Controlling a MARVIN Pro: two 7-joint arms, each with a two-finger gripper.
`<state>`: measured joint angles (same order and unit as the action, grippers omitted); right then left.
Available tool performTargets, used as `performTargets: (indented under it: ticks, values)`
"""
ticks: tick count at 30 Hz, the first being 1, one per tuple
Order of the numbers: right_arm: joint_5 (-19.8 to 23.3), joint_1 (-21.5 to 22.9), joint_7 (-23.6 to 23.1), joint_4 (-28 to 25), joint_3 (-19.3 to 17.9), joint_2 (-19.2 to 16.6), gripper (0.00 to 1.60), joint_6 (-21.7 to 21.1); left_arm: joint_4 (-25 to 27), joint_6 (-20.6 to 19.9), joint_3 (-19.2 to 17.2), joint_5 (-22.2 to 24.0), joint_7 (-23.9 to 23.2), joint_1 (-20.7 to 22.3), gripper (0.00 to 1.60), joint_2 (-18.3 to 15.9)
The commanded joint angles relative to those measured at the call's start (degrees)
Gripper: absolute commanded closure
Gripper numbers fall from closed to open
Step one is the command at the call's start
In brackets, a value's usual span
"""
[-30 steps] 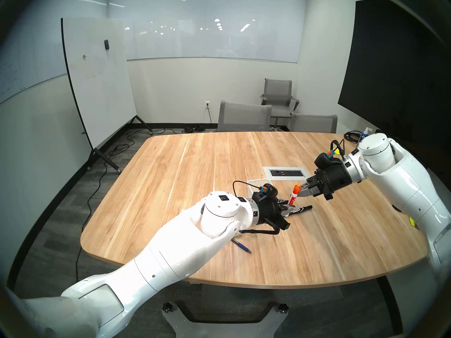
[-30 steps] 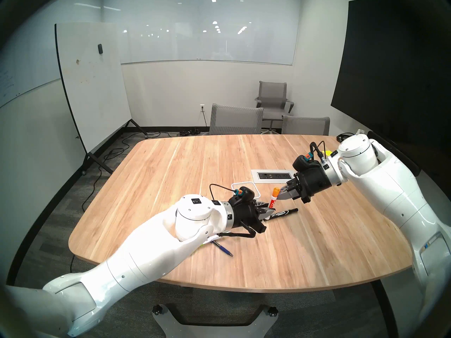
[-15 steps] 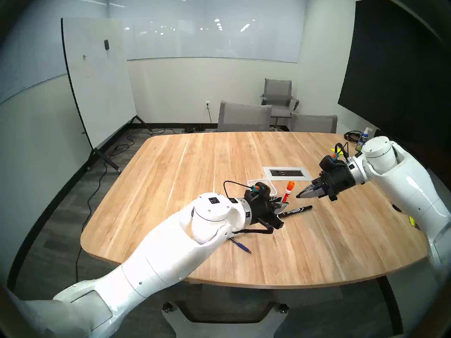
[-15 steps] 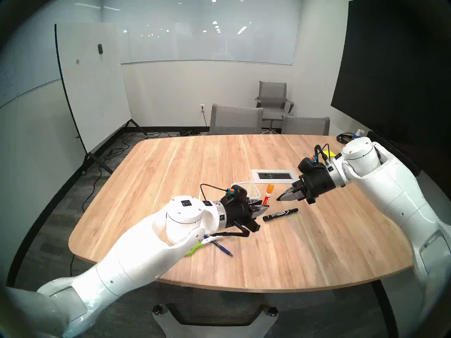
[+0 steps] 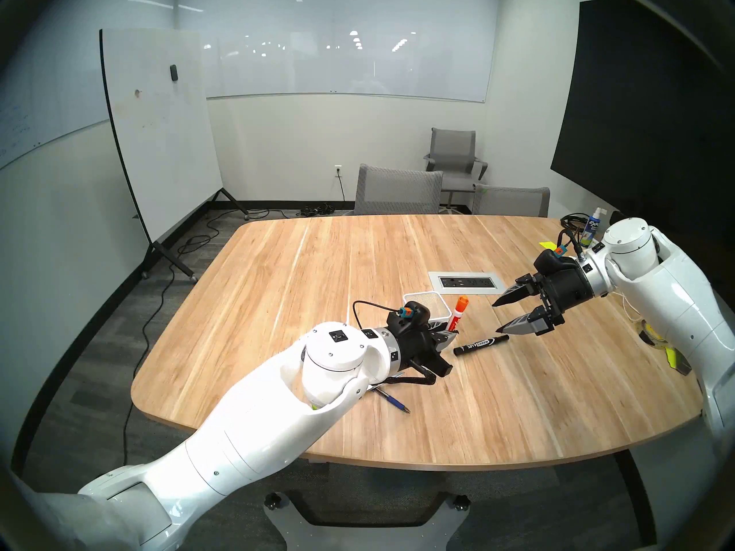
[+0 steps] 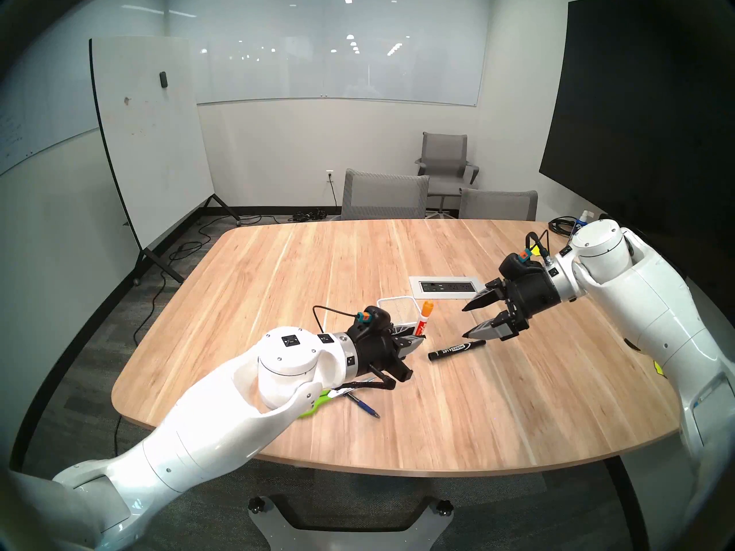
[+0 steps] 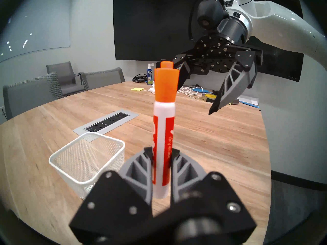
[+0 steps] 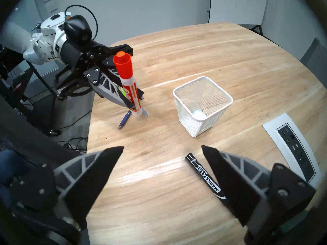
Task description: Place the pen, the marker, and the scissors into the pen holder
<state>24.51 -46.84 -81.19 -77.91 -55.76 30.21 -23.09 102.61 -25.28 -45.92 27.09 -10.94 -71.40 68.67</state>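
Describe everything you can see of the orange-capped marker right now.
The orange-capped marker is a thick dry-erase marker with a white barrel, a red-orange label and an orange cap. It stands nearly upright, cap up, clamped low on its barrel by the left end effector, its bottom end clear of the wooden table. It sits beside the empty pen holder, not in it. The open right end effector is apart from it.

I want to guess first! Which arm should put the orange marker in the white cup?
Left, probably. Its pincer already grips the orange marker upright beside the white cup; the right pincer is open and empty.
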Motion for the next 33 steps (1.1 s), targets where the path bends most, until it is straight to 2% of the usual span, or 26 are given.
performTargets:
  ticks: [1,18,33]
  values:
    - [1.82,1.21,-1.67,-0.89,-1.52,-1.03,0.0,-1.22,1.22,1.5,0.01,0.1,-0.04,0.22,1.6,1.17]
    - [3.25,1.16,-0.24,-3.7,-0.94,-0.56,0.0,-4.31,1.53,3.11,0.54,0.26,0.43,-0.33,1.6,1.22]
    - [3.8,1.32,0.57,-3.75,-0.11,-0.77,0.0,-4.68,1.77,3.08,0.15,1.25,0.03,-0.52,1.6,0.9]
